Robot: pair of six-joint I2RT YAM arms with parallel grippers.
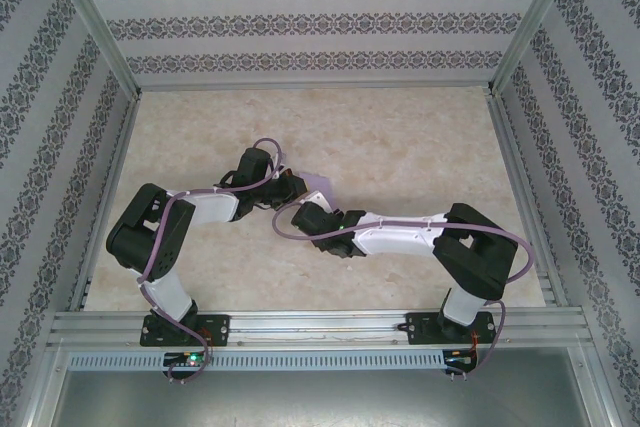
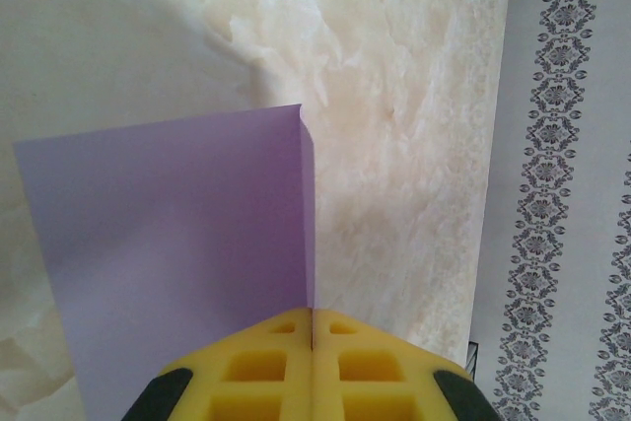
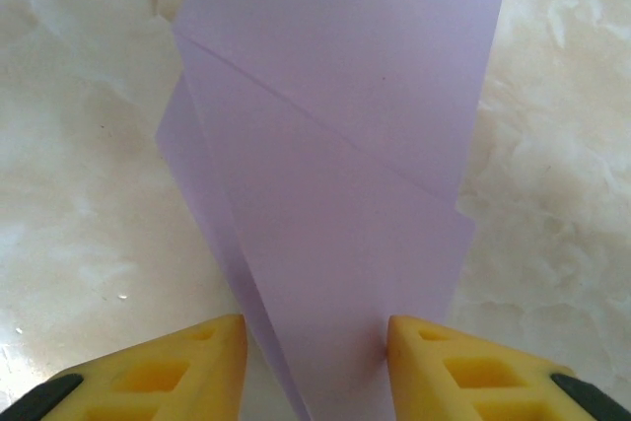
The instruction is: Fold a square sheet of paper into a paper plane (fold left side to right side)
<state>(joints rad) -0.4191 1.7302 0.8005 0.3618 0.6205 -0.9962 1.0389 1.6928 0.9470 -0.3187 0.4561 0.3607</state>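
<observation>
The square sheet of paper (image 1: 318, 187), lavender and already creased into overlapping layers, sits near the middle of the table (image 1: 420, 137). The left gripper (image 2: 312, 315) has its yellow fingers pressed together, clamped on the sheet's folded edge over the table. The right gripper (image 3: 315, 327) has its fingers apart, with the sheet's narrower end between them over the table.

Lavender paper (image 3: 335, 145); seemingly marbled cream table (image 3: 79, 194)
</observation>
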